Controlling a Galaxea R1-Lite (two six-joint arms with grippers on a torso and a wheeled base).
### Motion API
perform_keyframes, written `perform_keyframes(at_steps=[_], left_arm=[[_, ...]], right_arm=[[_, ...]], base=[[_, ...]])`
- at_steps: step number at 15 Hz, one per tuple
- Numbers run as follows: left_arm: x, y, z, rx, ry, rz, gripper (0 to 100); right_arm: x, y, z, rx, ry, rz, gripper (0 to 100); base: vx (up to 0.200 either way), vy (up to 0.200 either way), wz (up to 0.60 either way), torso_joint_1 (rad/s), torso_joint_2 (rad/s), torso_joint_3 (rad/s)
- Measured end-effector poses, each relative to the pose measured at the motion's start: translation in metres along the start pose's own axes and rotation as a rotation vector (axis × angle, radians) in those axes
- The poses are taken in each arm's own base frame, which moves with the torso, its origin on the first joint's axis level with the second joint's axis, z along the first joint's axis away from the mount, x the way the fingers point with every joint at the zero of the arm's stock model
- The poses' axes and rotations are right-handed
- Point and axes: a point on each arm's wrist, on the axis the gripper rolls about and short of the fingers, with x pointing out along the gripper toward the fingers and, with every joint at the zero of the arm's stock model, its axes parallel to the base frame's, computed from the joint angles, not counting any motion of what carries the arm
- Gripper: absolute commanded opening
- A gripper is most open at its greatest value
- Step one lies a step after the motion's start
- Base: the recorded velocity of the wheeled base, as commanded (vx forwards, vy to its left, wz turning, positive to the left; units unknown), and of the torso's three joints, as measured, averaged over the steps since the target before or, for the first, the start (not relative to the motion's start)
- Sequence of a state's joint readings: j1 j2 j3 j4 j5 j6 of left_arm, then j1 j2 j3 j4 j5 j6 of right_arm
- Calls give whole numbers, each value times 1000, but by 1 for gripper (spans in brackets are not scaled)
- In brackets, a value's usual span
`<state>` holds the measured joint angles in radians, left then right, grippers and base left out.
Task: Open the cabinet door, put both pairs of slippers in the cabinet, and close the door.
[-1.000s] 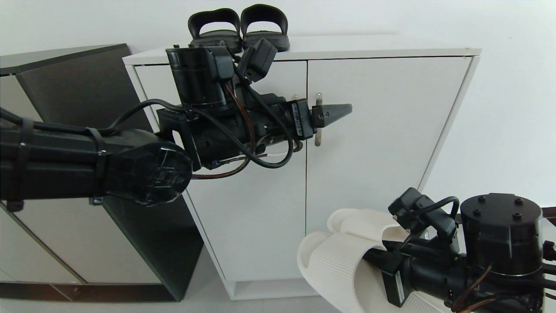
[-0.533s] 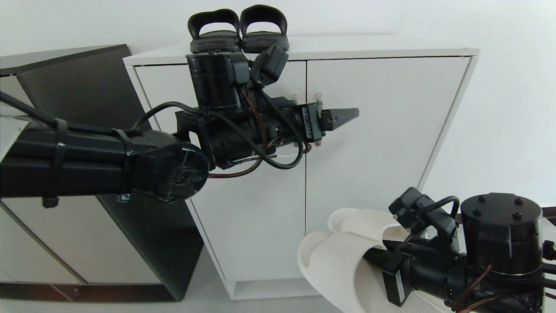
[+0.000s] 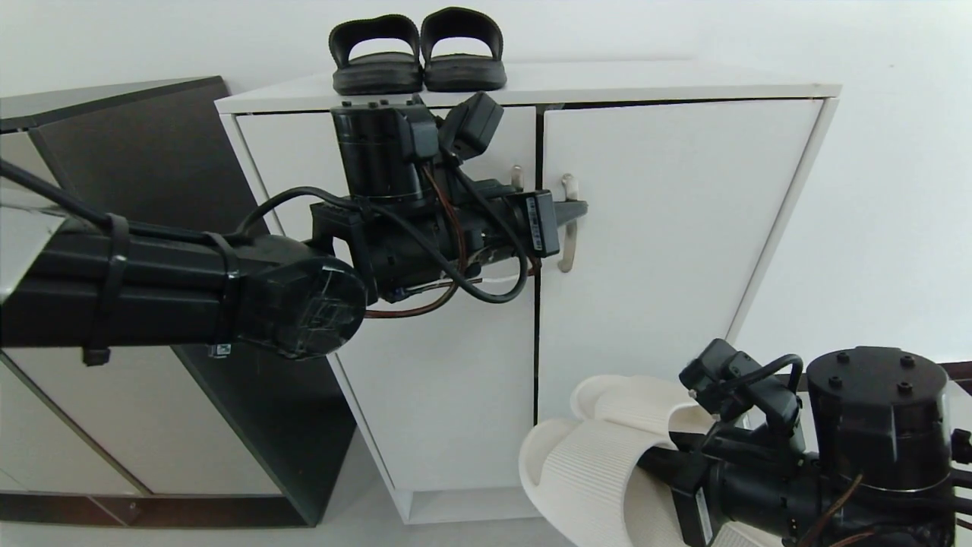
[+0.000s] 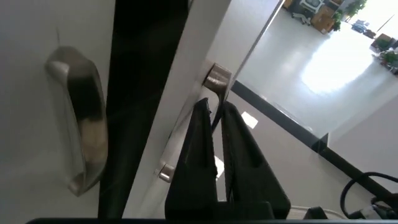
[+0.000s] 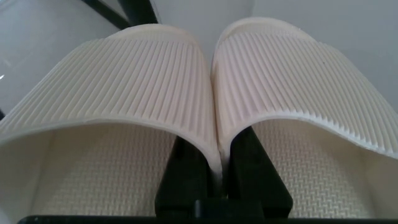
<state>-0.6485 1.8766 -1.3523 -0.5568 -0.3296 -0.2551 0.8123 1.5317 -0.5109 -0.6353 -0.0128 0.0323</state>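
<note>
Barely begun: right door (image 3: pixel 668 228) cracked ajar, dark gap beside left door (image 3: pixel 440 380); left claw (image 3: pixel 571 213) pinched narrow on its handle (image 3: pixel 566 251). Low before cabinet (image 3: pixel 645 80), right claw (image 5: pixel 222 158) clamps white slippers (image 3: pixel 592 456) together; black slippers (image 3: pixel 418 53) sit on cabinet top. Left to do: swing door wide, load both pairs, close

Dark grey sideboard (image 3: pixel 144 152) at the left, against a white wall (image 3: pixel 896 190), on pale floor (image 3: pixel 363 497).

Bright even light w/ soft shadows; strong glare patch on floor across the room.
</note>
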Motion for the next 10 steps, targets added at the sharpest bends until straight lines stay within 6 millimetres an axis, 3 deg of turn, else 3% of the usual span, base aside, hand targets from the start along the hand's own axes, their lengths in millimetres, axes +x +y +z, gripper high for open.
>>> perform_keyframes(at_steps=[4,10], left_arm=[[-16,-29,-9,-11,43,-57,0],[-54,-62,-9,-10,44,-78,0]], right_arm=[[-15,5,-7,-44,1,154,0],[-24,10,-11,-55,4,185,0]], base=[[0,0,0,0,0,0],[0,0,0,0,0,0]])
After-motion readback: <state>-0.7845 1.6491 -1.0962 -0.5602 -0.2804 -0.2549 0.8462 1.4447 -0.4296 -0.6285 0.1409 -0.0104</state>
